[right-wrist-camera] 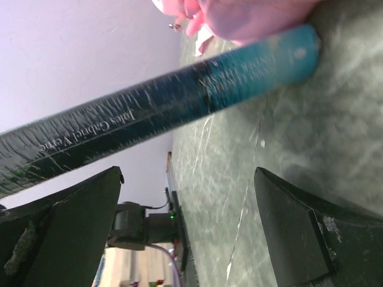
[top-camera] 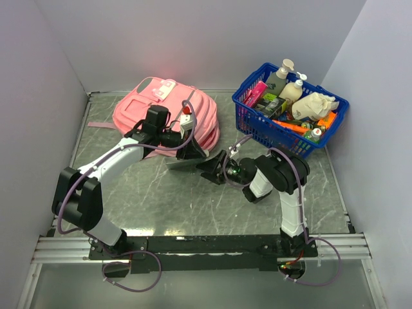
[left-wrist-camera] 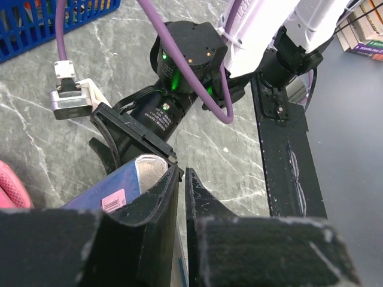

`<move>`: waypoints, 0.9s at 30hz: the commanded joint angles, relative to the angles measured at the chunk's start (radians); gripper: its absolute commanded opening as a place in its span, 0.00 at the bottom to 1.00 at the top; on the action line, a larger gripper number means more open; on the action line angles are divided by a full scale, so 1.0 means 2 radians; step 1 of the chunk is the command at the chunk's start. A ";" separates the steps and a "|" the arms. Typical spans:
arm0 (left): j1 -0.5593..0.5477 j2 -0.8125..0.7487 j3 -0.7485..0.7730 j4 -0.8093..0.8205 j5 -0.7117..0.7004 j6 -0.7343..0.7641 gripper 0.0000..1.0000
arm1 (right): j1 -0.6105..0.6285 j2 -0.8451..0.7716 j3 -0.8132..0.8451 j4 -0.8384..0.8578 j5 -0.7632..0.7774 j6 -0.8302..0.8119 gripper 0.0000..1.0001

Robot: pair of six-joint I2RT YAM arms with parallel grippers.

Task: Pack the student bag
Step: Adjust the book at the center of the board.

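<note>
The pink student bag (top-camera: 164, 112) lies at the back left of the table, and a pink edge of it (left-wrist-camera: 9, 185) shows in the left wrist view. A blue-covered book (top-camera: 182, 163) stands on the table just in front of the bag. My left gripper (top-camera: 191, 153) is over the book's top edge, its fingers (left-wrist-camera: 161, 203) almost together with a thin cover between them. In the right wrist view the dark teal spine (right-wrist-camera: 167, 101) crosses above my right gripper (right-wrist-camera: 188, 233). That gripper (top-camera: 211, 168) is open, just right of the book and holding nothing.
A blue plastic basket (top-camera: 254, 122) at the back right holds bottles and several packets. Grey walls close the table in on the left, back and right. The black base rail (top-camera: 212, 244) runs along the near edge.
</note>
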 commanded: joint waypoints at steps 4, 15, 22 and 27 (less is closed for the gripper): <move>0.005 0.014 -0.008 -0.023 -0.041 0.007 0.16 | -0.004 -0.021 -0.041 0.082 -0.006 0.061 1.00; 0.008 0.014 -0.011 -0.037 -0.052 0.018 0.17 | -0.029 -0.125 -0.107 0.067 0.131 0.191 1.00; 0.016 0.015 -0.008 -0.047 -0.051 0.027 0.17 | -0.043 -0.165 -0.063 -0.042 0.145 0.203 1.00; 0.018 0.017 -0.009 -0.051 -0.052 0.030 0.17 | -0.039 -0.185 0.012 -0.170 0.132 0.189 1.00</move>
